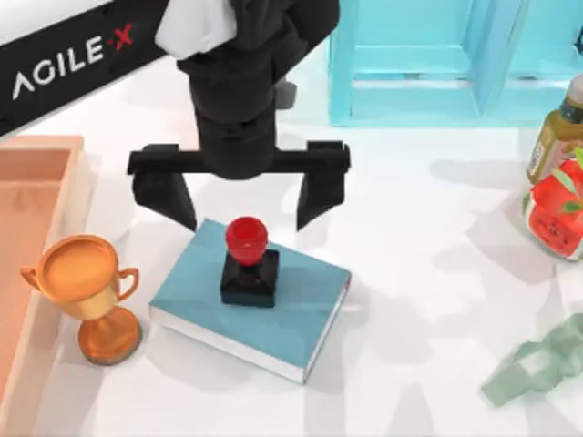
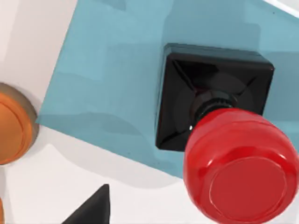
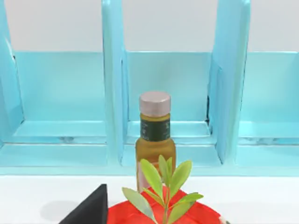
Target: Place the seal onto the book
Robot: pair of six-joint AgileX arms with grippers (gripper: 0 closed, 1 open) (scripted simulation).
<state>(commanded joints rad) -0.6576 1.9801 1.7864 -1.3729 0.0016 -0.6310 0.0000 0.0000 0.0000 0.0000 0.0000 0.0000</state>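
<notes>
On top of the teal-blue hardcover book point(image 1: 301, 300) stands the red-knobbed black seal point(image 1: 248, 264), upright; left gripper point(image 1: 246, 202) hangs above, fingers spread and released, so placement looks done.

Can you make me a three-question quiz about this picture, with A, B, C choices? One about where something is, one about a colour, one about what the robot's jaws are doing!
1. Where is the seal?
A. On the book
B. In the shelf
C. Inside the trophy

2. What colour is the seal's knob?
A. Green
B. Red
C. Yellow

3. What are the left gripper's jaws doing?
A. Squeezing the seal
B. Holding the trophy
C. Spread open above the seal

Answers: 1 A, its black base sits on the cover. 2 B, the ball is glossy red. 3 C, both jaws stand apart, clear of the knob.
</notes>
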